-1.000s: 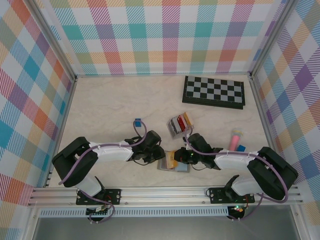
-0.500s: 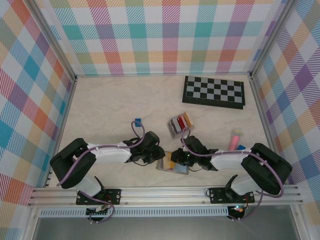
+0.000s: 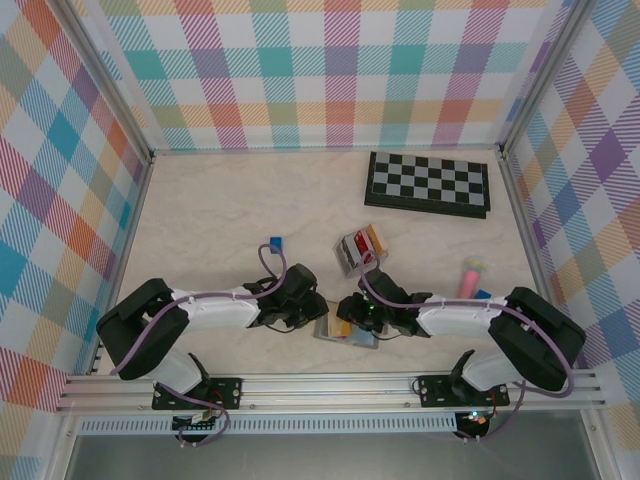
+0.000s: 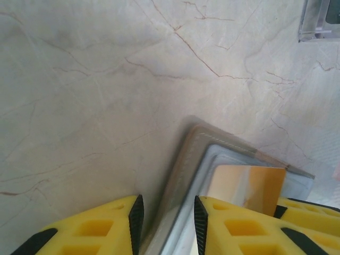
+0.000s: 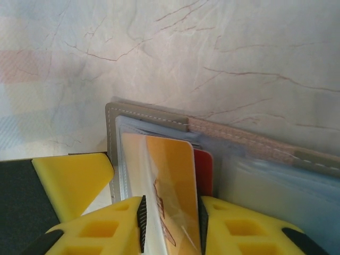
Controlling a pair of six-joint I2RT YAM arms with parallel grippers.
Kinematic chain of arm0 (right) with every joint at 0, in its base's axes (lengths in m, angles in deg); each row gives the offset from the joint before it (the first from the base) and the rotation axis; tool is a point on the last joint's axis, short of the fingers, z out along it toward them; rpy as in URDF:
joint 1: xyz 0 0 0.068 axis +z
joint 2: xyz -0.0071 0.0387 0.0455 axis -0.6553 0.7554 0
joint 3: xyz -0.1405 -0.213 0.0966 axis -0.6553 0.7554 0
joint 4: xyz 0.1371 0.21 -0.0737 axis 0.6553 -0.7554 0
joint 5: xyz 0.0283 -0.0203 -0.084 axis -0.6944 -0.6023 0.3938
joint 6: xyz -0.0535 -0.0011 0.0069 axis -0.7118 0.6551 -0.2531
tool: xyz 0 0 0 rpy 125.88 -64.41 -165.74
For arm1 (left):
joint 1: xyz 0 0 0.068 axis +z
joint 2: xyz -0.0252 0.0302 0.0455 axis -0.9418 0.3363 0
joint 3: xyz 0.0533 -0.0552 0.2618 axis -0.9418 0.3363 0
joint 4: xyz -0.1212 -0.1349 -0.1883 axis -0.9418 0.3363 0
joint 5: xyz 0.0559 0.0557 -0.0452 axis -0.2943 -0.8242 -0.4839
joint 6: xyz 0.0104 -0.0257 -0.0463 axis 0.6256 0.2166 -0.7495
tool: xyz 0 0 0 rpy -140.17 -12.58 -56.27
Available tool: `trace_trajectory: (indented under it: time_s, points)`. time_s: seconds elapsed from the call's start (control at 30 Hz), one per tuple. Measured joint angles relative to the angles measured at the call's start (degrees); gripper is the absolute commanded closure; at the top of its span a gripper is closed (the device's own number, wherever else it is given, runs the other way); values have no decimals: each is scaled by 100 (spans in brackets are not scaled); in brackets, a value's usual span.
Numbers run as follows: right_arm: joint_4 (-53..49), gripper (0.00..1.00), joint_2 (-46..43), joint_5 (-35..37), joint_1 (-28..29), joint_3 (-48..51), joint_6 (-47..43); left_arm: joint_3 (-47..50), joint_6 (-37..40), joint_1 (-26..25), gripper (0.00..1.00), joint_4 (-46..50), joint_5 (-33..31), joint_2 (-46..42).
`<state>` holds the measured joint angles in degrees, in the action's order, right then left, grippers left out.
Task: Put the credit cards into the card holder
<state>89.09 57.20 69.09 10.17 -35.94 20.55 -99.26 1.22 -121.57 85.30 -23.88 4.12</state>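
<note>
**Card Seating at the Holder — Alignment Check**

On the table (image 3: 220, 220), near its front edge and between both arms, we find the card holder (image 3: 345, 331) lying open. The left gripper (image 4: 167, 223) has its fingers spread astride the holder's cover edge. The right gripper (image 5: 170, 228) flanks an orange card (image 5: 170, 170) that appears partly under a clear slot, beside a red card (image 5: 205, 170). We cannot tell whether its pads grip the card. We advise steadying the cover and pushing the card straight along the slot — no skew, no buckling.
</note>
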Motion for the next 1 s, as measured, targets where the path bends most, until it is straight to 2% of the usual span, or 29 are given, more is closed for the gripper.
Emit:
trace_trajectory:
  time_s: [0.2,0.43,0.57,0.63,0.8,0.83,0.9,1.0]
  points:
    - [-658,66,-354,61,0,0,-151,35,0,0,68,0,7,-33]
    - [-1593,58,-417,155,0,-348,-350,35,28,0,68,0,24,-33]
    - [-2310,56,-417,334,0,-713,-498,35,155,-7,67,61,48,-76]
    - [-2660,52,-417,415,0,-874,-560,26,258,-13,67,122,46,-103]
    - [-3320,51,-417,564,0,-1132,-632,-37,463,-35,67,240,68,-107]
    - [-3416,52,-417,568,0,-1141,-638,-52,487,-44,67,249,90,-107]
    - [-3613,67,-398,584,0,-1172,-728,-98,553,-50,67,273,127,-105]
    - [-3827,65,-249,588,0,-1327,-931,-181,608,-76,67,321,131,-105]
